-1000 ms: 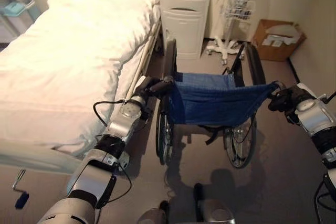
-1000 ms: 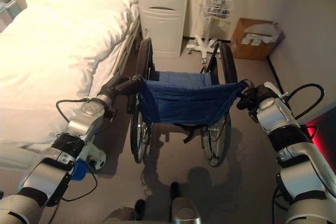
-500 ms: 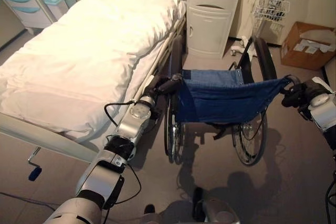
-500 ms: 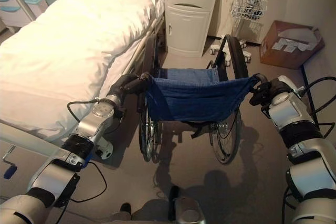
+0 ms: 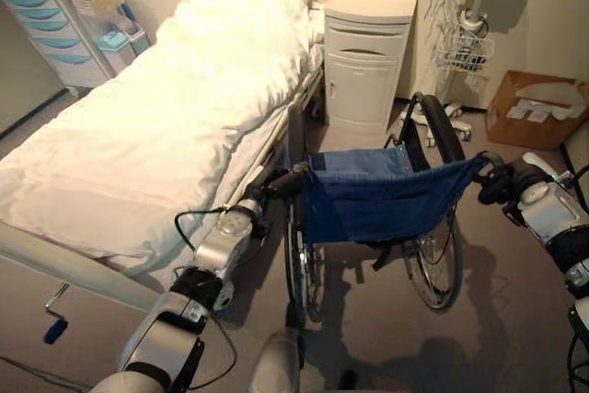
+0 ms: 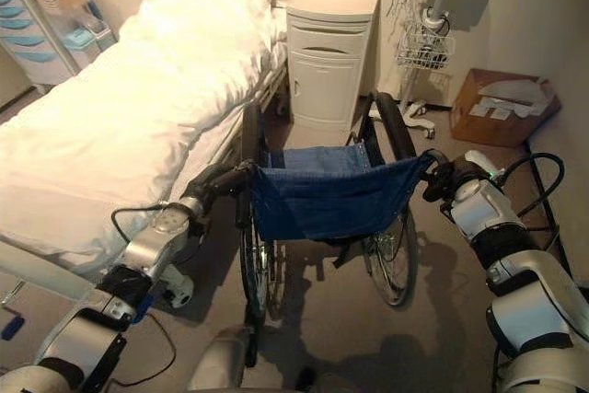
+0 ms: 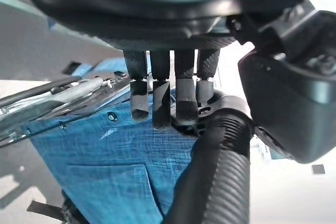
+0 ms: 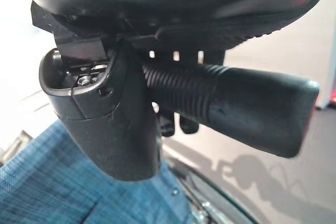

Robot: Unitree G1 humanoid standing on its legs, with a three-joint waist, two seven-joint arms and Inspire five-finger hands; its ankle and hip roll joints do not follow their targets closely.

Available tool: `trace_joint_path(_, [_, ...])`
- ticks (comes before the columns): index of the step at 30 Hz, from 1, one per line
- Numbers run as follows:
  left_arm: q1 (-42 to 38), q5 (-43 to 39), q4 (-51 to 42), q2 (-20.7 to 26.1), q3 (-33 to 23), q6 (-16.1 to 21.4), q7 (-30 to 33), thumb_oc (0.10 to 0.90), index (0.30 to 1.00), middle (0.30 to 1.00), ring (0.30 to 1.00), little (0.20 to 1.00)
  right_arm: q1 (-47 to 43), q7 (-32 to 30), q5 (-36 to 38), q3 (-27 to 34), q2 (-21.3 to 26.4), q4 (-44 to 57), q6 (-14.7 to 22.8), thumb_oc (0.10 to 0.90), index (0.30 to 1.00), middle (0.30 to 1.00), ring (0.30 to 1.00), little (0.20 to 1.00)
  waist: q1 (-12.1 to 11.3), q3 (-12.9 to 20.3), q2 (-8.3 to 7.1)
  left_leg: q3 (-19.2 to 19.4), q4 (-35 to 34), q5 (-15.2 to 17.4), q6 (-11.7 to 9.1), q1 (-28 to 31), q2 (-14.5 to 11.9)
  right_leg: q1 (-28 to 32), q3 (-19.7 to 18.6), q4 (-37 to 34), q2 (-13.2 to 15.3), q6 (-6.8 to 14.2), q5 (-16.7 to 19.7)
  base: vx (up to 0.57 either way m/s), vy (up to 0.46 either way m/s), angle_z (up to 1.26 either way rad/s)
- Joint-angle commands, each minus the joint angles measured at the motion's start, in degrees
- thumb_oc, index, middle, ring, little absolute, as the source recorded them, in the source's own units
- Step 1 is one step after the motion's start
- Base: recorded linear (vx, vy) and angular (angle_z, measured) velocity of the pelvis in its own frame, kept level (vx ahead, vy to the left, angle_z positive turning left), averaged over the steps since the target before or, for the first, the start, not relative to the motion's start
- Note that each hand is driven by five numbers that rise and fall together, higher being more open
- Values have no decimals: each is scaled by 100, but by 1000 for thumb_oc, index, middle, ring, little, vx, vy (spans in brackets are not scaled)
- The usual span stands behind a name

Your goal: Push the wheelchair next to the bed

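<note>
Wheelchair (image 5: 377, 209), beside the bed (image 5: 156, 117), is judged rigid, rolling easily; each ribbed grip is clasped by left hand (image 5: 267, 192) and right hand (image 5: 497, 186).

The robot's arms are silver-grey shells joined by black bands. The left hand (image 5: 276, 181) and right hand (image 6: 440, 177) are dark, with ribbed black fingers (image 7: 160, 100); a screw sits in the thumb housing (image 8: 100, 108).
</note>
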State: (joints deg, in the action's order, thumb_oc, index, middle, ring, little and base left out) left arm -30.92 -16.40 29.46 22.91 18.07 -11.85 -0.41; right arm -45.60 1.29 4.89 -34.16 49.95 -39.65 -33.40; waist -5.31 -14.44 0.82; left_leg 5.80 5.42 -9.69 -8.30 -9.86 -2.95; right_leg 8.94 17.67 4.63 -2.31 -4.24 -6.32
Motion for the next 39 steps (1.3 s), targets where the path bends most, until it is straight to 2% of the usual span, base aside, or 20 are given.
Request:
trace_joint_path(1, [149, 706, 875, 185, 875, -454, 129, 400, 300, 300, 300, 300, -536, 619, 250, 134, -1370, 946, 1169, 400, 300, 300, 300, 300, -379, -283, -193, 4, 108, 302, 785, -221, 504, 545, -1022, 209, 263, 788, -26, 301, 198, 21])
trace_joint_path(7, [-401, 622, 1198, 328, 868, -555, 250, 400, 300, 300, 300, 300, -985, 475, 291, 80, -1481, 492, 1480, 400, 300, 300, 300, 300, -519, -207, -428, -13, -111, 443, 931, -116, 568, 395, -663, 74, 607, 1093, 299, 111, 97, -1])
trace_joint_path(15, [-578, 664, 1237, 323, 746, -437, 482, 400, 300, 300, 300, 300, -1469, 235, 634, 62, -1529, 323, 1527, 400, 300, 300, 300, 300, -651, -337, -623, -124, -94, 485, 987, -326, 577, 292, -655, 260, 827, 1226, 639, 13, 50, -5])
trace_joint_path(17, [-612, 804, 1200, 245, 790, -422, 483, 400, 300, 300, 300, 300, -1399, 225, 715, 121, -1570, 145, 1563, 400, 300, 300, 300, 300, -728, -241, -646, -67, -129, 467, 1100, -440, 654, 396, -794, 1023, 874, 1333, 1189, -2, 74, 1])
trace_joint_path(18, [-607, 809, 1191, 234, 799, -423, 494, 400, 300, 300, 300, 300, -1383, 210, 755, 121, -1571, 128, 1562, 400, 300, 300, 300, 300, -731, -229, -646, -63, -137, 470, 1112, -435, 665, 373, -822, 1110, 879, 1345, 1231, 75, 102, 3])
trace_joint_path(19, [-555, 824, 1161, 189, 820, -415, 528, 400, 300, 300, 300, 300, -1266, 225, 788, 160, -1583, 83, 1576, 400, 300, 300, 300, 300, -691, -183, -570, -90, -174, 513, 1174, -347, 667, 203, -1002, 1687, 795, 1370, 1423, 237, 182, 4])
trace_joint_path(20, [-407, 856, 1141, 104, 835, -363, 570, 400, 300, 300, 300, 300, -992, 293, 783, 228, -1552, 107, 1547, 400, 300, 300, 300, 300, -528, -135, -411, -218, -228, 613, 1253, -46, 697, -339, -1209, 2479, 706, 1359, 1547, 299, 214, 9])
trace_joint_path(21, [-346, 874, 1137, 68, 827, -346, 585, 400, 300, 300, 300, 300, -881, 321, 740, 255, -1535, 150, 1516, 400, 300, 300, 300, 300, -462, -124, -356, -280, -236, 643, 1268, 63, 708, -546, -1231, 2657, 710, 1342, 1577, 493, 228, 23])
trace_joint_path(22, [-167, 826, 1117, 53, 817, -306, 622, 400, 300, 300, 300, 300, -605, 379, 717, 262, -1495, 303, 1372, 400, 300, 300, 300, 300, -232, -129, -215, -455, -180, 748, 1276, 444, 721, -1261, -1212, 2704, 714, 1219, 1531, 430, 126, 32])
trace_joint_path(23, [-103, 828, 1095, 61, 801, -292, 628, 400, 300, 300, 300, 300, -530, 377, 778, 264, -1470, 387, 1284, 400, 300, 300, 300, 300, -140, -144, -143, -559, -134, 805, 1283, 577, 702, -1658, -1171, 2602, 691, 1159, 1560, 421, 82, 34])
trace_joint_path(24, [-71, 836, 1084, 73, 790, -282, 618, 400, 300, 300, 300, 300, -486, 376, 794, 274, -1461, 450, 1226, 400, 300, 300, 300, 300, -83, -170, -122, -628, -94, 858, 1301, 652, 716, -1894, -1139, 2588, 706, 1134, 1560, 404, -26, 37])
trace_joint_path(25, [-19, 907, 998, 150, 760, -296, 479, 400, 300, 300, 300, 300, -378, 380, 820, 362, -1406, 688, 926, 400, 300, 300, 300, 300, 105, -352, -118, -882, 87, 1106, 1397, 904, 819, -2693, -1004, 2485, 801, 1117, 1752, 441, -81, 41])
trace_joint_path(27, [-69, 929, 912, 193, 788, -370, 353, 400, 300, 300, 300, 300, -376, 358, 916, 403, -1328, 800, 660, 400, 300, 300, 300, 300, 262, -487, -222, -1114, 227, 1313, 1417, 1133, 993, -2934, -952, 1966, 834, 1222, 1996, 426, -112, 55])
trace_joint_path(31, [-265, 828, 946, 192, 839, -340, 282, 400, 300, 300, 300, 300, -638, 442, 944, 349, -1213, 851, 305, 400, 300, 300, 300, 300, 452, -532, -337, -1332, 250, 1492, 1328, 1419, 1108, -2765, -972, 1152, 708, 1287, 1965, 292, -101, 70])
trace_joint_path(33, [-321, 826, 953, 183, 845, -347, 298, 400, 300, 300, 300, 300, -770, 445, 1000, 344, -1237, 834, 241, 400, 300, 300, 300, 300, 452, -482, -428, -1147, 432, 1617, 1271, 1383, 1096, -2463, -875, 970, 745, 1247, 1808, 252, -140, 81])
trace_joint_path(34, [-367, 801, 999, 107, 845, -342, 327, 400, 300, 300, 300, 300, -858, 437, 1115, 324, -1237, 757, 182, 400, 300, 300, 300, 300, 472, -354, -493, -1004, 754, 1838, 1169, 1456, 962, -2145, -859, 745, 796, 1169, 1522, 237, -106, 88])
trace_joint_path(35, [-361, 787, 1020, 65, 853, -339, 329, 400, 300, 300, 300, 300, -868, 415, 1179, 304, -1218, 739, 142, 400, 300, 300, 300, 300, 522, -289, -491, -989, 913, 1858, 1114, 1514, 880, -2080, -924, 738, 731, 1095, 1358, 281, -58, 66])
trace_joint_path(36, [-363, 692, 1069, 16, 898, -314, 337, 400, 300, 300, 300, 300, -871, 540, 1025, 273, -1205, 644, 130, 400, 300, 300, 300, 300, 586, -152, -536, -727, 1824, 1178, 746, 1342, 454, -1669, -769, 432, 781, 883, 1127, 184, -43, 30])
trace_joint_path(37, [-382, 641, 1090, -24, 936, -282, 383, 400, 300, 300, 300, 300, -896, 530, 1060, 216, -1179, 588, 118, 400, 300, 300, 300, 300, 559, -182, -634, -597, 2830, 759, 604, 813, 243, -1397, -753, 306, 829, 768, 1056, 159, -64, 15])
trace_joint_path(39, [-437, 589, 1109, -60, 939, -302, 422, 400, 300, 300, 300, 300, -923, 463, 1168, 153, -1170, 517, 143, 400, 300, 300, 300, 300, 440, -336, -738, -520, 3673, 593, 597, -100, 168, -991, -754, 174, 866, 657, 988, 146, -59, 20])
